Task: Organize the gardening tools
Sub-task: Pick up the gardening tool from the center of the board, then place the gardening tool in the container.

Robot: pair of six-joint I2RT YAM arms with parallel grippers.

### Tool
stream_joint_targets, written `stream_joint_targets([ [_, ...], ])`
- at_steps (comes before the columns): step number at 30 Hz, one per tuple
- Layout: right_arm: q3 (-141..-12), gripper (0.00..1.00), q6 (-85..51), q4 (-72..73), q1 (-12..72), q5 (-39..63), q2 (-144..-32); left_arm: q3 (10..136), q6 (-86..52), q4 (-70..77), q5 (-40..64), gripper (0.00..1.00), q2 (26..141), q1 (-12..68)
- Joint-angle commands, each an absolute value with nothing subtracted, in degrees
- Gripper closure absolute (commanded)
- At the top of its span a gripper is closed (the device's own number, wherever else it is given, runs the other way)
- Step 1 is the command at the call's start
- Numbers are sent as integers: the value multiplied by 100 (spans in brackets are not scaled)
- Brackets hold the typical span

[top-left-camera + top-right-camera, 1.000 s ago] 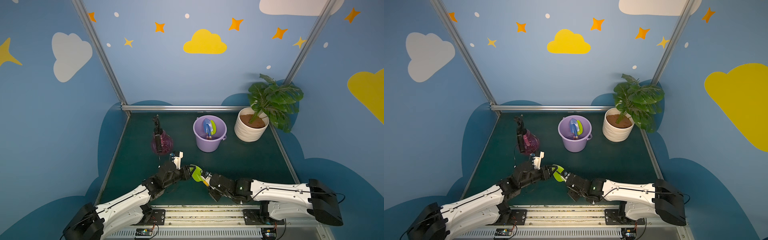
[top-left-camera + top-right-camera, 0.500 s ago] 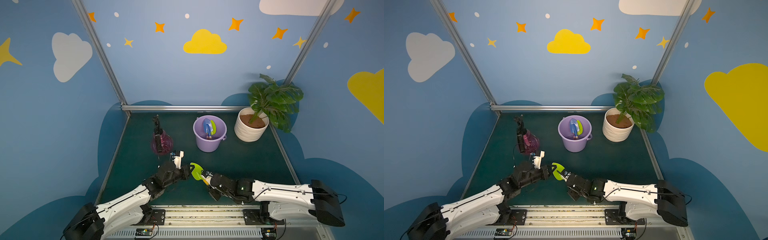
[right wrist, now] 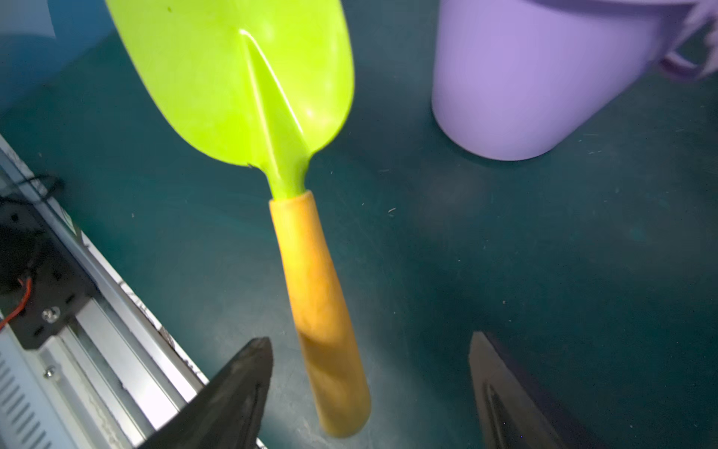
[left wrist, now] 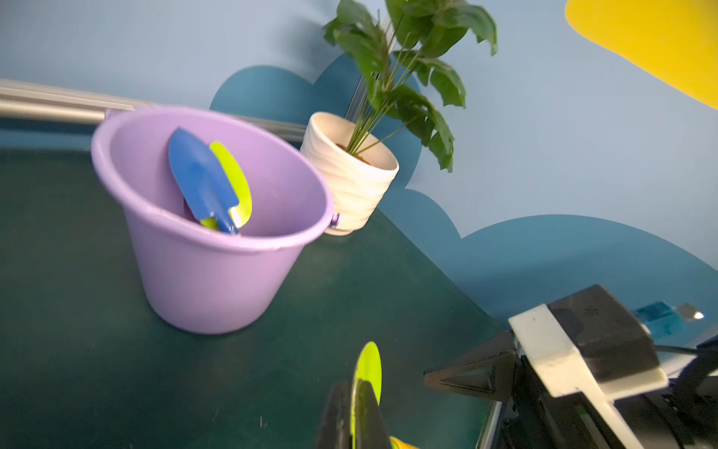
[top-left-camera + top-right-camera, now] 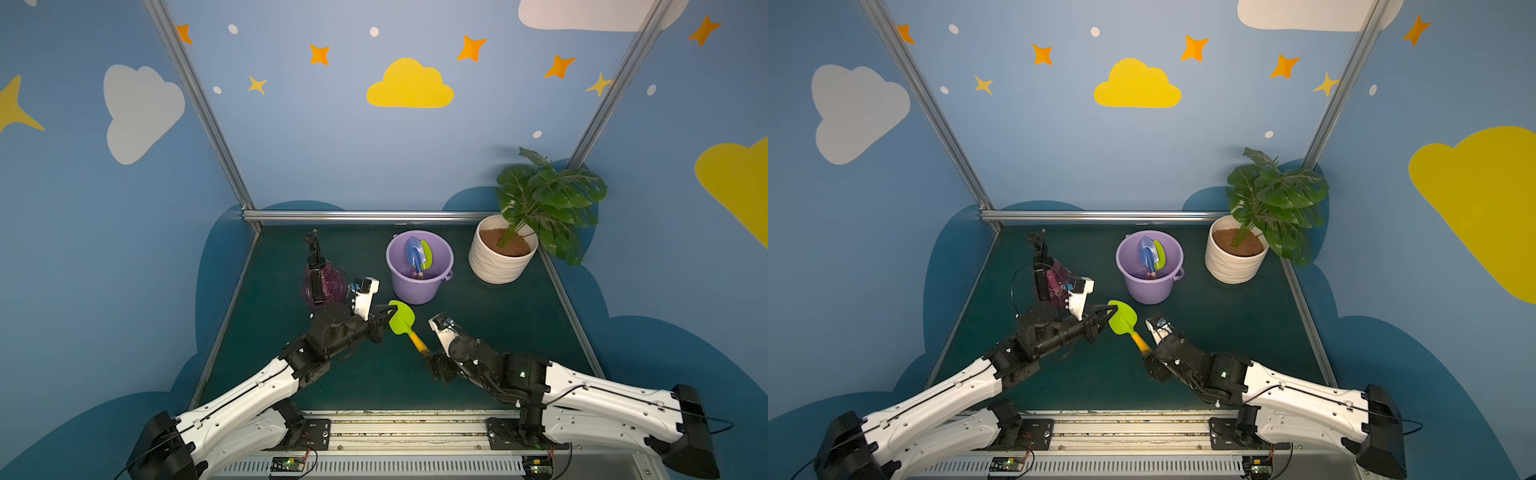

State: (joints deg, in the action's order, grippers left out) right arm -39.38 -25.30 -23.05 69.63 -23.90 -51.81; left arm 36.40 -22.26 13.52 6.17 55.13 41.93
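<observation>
Dark green table (image 5: pixel 498 328), blue walls painted with clouds and stars.

Hidden: pink translucent spray bottle with black trigger (image 5: pixel 322 286), far left, lower part behind left wrist camera. Handles of blue flat-bladed spade (image 5: pixel 413 253) and second lime-green trowel (image 5: pixel 427 254) sunk out of sight in lilac plastic bucket (image 5: pixel 411 291), blades up.

Left tool (image 4: pixel 353 412) clamped on blade edge of lime-green trowel with yellow handle (image 5: pixel 401 319), held above table, just before bucket. Right tool (image 3: pixel 369 338) open, fingers either side of handle, not touching.

White ribbed plant pot (image 5: pixel 498 266) right of bucket.

Count: two trowels, one spade, one bottle, one bucket, one pot.

Even bright light, soft shadows; top views bowed at edges; wrist views blurred; trowel (image 3: pixel 233 77) glare.
</observation>
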Motion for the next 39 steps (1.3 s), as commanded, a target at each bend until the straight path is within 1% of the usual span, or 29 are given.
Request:
stream_joint_targets([
  [1, -3878, 14, -2524, -2531, 6862, -2718, -4710, 4181, -1320, 1223, 1031, 97, 5759, 3972],
  [5, -3642, 8, -2534, -2603, 6757, -2792, -4267, 4976, -901, 1098, 1630, 95, 6186, 3693],
  [7, -3611, 7, -2570, -2651, 6703, -2785, -4118, 5351, -694, 1074, 1741, 95, 6376, 3590],
  [12, -3608, 2, -2642, -2750, 6627, -2724, -4029, 6485, -194, 780, 2165, 94, 7095, 3227],
  [16, -3574, 2, -2727, -2721, 6610, -2636, -4097, 7397, 109, 507, 2465, 94, 7773, 2964],
  [22, -3468, 2, -2852, -2613, 6601, -2489, -4097, 8574, 159, 388, 3079, 95, 8742, 2539],
  [26, -3395, 2, -2920, -2602, 6599, -2518, -4029, 9186, 253, 310, 3390, 97, 9408, 2373],
  [30, -3326, 2, -2976, -2518, 6597, -2477, -3937, 9649, 390, 321, 3460, 97, 10071, 2338],
  [35, -3244, 2, -3051, -2485, 6597, -2415, -3840, 10040, 390, 378, 3631, 97, 10801, 2334],
  [39, -3149, 2, -3124, -2487, 6587, -2415, -3728, 10076, 599, 378, 3586, 97, 11104, 2362],
])
